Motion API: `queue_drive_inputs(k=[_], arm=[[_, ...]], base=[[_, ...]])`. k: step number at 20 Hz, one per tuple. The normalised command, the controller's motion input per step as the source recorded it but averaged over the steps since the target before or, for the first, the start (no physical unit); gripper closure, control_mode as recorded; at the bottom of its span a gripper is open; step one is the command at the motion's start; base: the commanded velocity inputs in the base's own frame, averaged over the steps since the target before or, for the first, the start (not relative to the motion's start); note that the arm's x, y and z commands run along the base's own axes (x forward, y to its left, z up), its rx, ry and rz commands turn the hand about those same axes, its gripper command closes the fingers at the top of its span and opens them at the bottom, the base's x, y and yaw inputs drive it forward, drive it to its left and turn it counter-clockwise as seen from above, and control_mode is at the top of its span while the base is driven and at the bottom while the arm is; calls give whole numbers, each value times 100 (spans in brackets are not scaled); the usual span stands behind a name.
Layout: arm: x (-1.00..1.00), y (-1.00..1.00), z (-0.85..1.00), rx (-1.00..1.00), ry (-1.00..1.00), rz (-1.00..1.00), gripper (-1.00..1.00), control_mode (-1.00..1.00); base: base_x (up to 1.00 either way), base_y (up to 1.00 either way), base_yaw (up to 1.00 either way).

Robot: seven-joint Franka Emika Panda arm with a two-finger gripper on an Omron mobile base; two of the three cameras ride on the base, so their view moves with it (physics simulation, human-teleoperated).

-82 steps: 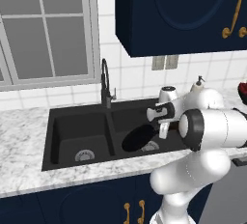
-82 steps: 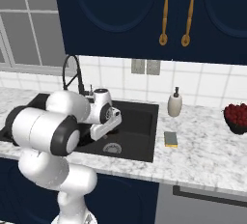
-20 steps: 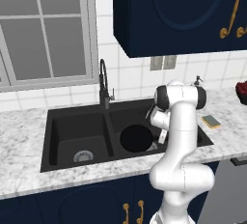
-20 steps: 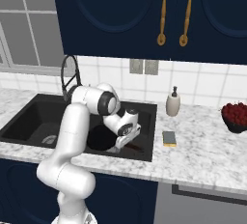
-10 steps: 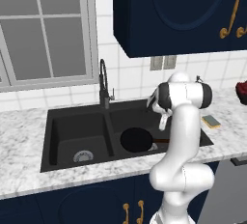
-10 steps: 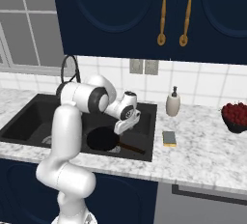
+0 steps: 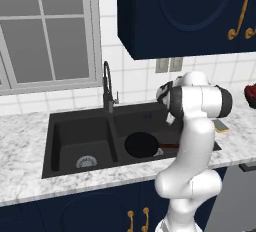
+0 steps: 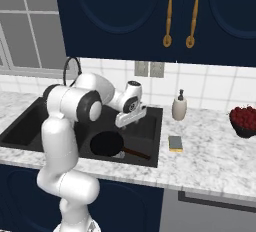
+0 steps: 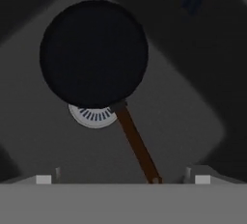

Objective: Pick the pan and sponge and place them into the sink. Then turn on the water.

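Pan [image 8: 106, 144] lies flat in the right basin of the black sink [image 8: 152, 158], lower centre of the right base view, its brown handle angled toward the frame's right. Above it, the gripper [image 8: 130, 120] hangs with jaws spread wide, holding nothing. Sponge [image 8: 175, 143] rests on the marble counter [image 8: 215, 158] just right of the sink
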Motion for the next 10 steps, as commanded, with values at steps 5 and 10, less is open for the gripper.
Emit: queue_drive_inputs(k=[5,10], arm=[[-53,2,46,0,-11,-29,-100,-100],[-61,0,54,-3,-8,-22,-100,-100]], base=[[0,0,0],[0,0,0]])
